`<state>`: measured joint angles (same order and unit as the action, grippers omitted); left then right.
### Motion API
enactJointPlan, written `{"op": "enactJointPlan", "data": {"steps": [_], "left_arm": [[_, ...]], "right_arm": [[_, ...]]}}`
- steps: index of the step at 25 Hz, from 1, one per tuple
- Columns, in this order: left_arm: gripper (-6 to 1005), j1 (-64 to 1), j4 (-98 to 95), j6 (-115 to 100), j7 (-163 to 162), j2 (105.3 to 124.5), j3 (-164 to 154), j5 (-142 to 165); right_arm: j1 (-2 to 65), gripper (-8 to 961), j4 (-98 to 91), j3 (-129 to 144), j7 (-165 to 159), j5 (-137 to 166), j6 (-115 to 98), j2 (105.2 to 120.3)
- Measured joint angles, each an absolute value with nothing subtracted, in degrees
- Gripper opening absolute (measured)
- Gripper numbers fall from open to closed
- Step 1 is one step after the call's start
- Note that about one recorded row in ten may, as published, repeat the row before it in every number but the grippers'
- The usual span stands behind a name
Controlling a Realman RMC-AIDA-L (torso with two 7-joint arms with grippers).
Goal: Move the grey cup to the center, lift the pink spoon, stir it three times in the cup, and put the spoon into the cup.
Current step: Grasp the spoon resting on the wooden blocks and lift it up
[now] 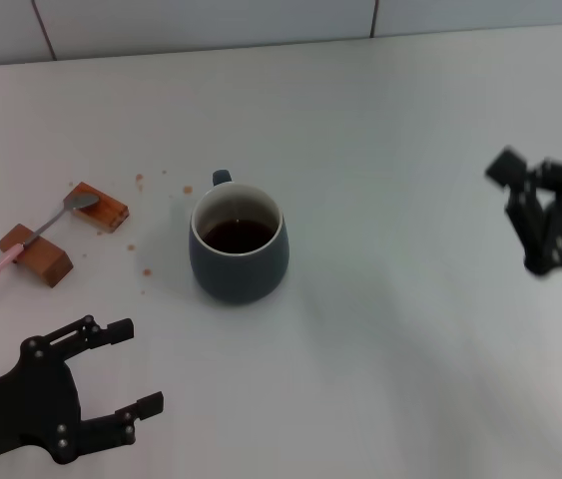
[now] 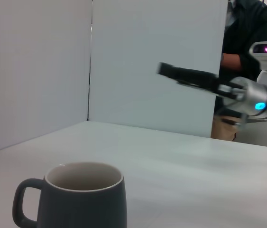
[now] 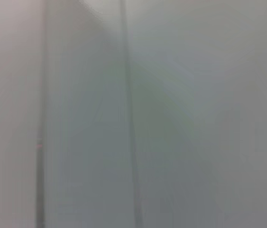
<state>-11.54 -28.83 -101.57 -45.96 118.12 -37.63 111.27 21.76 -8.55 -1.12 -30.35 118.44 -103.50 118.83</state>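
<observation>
The grey cup (image 1: 239,249) stands upright near the middle of the white table, with dark liquid inside and its handle pointing away from me. It also shows in the left wrist view (image 2: 83,197). The pink spoon (image 1: 21,244) lies at the left across two brown wooden blocks, with its bowl on the far one. My left gripper (image 1: 136,366) is open and empty at the lower left, in front of the spoon and to the left of the cup. My right gripper (image 1: 520,215) is closed and empty, raised at the far right, well away from the cup.
The two wooden blocks (image 1: 101,207) (image 1: 39,254) sit left of the cup. Small brown crumbs (image 1: 146,269) lie scattered between them and the cup. A tiled wall (image 1: 261,20) runs along the back. The right arm (image 2: 218,85) shows far off in the left wrist view.
</observation>
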Motion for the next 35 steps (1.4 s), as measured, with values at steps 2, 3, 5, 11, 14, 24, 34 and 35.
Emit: {"op": "enactJointPlan", "data": {"steps": [2,3,5,11,14,24,34,35], "left_arm": [[830,-11.57,-28.83,-101.63,-45.96,118.12,-37.65,111.27],[830,-11.59,-28.82,-101.7,-45.92,118.13,-37.65,111.31],[830,-11.6,-28.75,-101.71,-45.88,118.17,-37.72,111.35],[830,-11.6,-28.27,-101.61,-45.51,118.34,-38.02,111.67],[830,-11.72,-28.05,-101.38,-45.47,118.45,-38.12,111.71],[829,-11.78,-27.6,-101.27,-45.42,118.39,-38.14,111.71],[829,-11.7,-27.59,-101.44,-45.32,118.39,-38.15,111.71],[829,-11.67,-27.6,-101.45,-45.32,118.38,-38.14,111.71]], "right_arm": [[20.53,56,-11.96,0.69,-32.45,121.8,-106.28,118.78],[19.98,56,-13.45,2.02,-33.06,123.51,-107.23,118.78],[19.31,57,-15.12,4.04,-33.5,125.96,-107.64,118.86],[19.47,60,-16.03,7.45,-34.68,134.54,-104.0,118.91],[20.34,61,-16.07,7.6,-35.69,138.06,-101.98,118.94],[20.03,334,-15.26,8.27,-35.43,139.88,-97.94,119.36],[20.24,676,-14.05,9.67,-35.42,140.04,-96.07,119.34],[20.27,676,-14.03,9.67,-35.42,140.04,-96.04,119.35]]}}
